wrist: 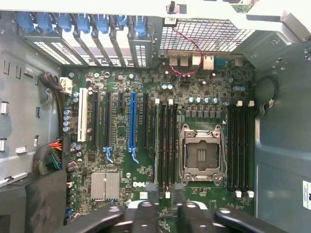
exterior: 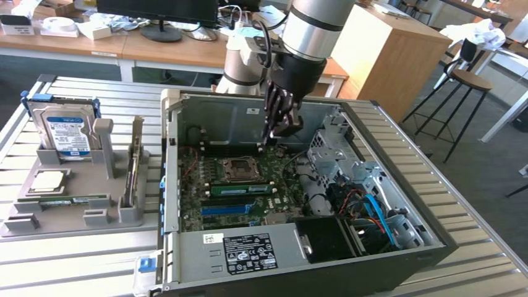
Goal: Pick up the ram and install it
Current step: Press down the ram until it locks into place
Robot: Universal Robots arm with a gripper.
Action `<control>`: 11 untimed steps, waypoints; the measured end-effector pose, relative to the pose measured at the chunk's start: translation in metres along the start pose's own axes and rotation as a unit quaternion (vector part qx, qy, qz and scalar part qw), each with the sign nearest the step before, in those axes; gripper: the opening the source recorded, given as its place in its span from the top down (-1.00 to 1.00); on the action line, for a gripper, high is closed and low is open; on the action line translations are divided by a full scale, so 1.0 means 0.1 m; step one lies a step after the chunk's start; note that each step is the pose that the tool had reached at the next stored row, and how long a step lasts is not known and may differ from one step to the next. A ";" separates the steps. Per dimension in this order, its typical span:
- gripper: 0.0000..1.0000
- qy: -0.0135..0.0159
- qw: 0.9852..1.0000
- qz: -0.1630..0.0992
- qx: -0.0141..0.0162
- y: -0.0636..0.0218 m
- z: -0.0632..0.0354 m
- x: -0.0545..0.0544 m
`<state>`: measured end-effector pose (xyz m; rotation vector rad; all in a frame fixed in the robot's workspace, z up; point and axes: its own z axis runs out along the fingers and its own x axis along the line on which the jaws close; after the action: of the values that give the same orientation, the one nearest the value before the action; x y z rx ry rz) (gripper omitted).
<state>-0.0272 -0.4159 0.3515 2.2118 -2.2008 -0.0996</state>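
The ram (exterior: pixel 239 187), a long green stick with black chips, stands on edge in a motherboard slot beside the empty processor socket (exterior: pixel 241 165) inside the open computer case. In the wrist view the ram (wrist: pixel 156 145) is a thin green edge along the slot nearest the blue-tabbed card slots. My gripper (exterior: pixel 276 139) hangs above the motherboard, over the memory slots beside the socket and clear of the ram. Its two dark fingertips (wrist: pixel 146 213) stand a narrow gap apart over the memory slots, and my gripper (wrist: pixel 165 213) holds nothing.
A grey fixture (exterior: pixel 123 213) on the slatted table at the exterior view's left holds a blue-labelled hard drive (exterior: pixel 68 133), a square silver chip (exterior: pixel 48 181) and a flat green strip (exterior: pixel 70 199). Case walls, the drive cage (exterior: pixel 334 154) and cables crowd the board.
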 end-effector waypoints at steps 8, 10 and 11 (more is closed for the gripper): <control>0.80 0.000 1.000 0.000 0.000 0.000 0.000 0.00; 0.80 0.000 1.000 0.000 0.000 0.000 0.000 0.00; 0.80 0.000 1.000 0.000 0.000 0.000 0.000 0.00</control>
<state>-0.0272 -0.4159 0.3515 2.2118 -2.2009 -0.0996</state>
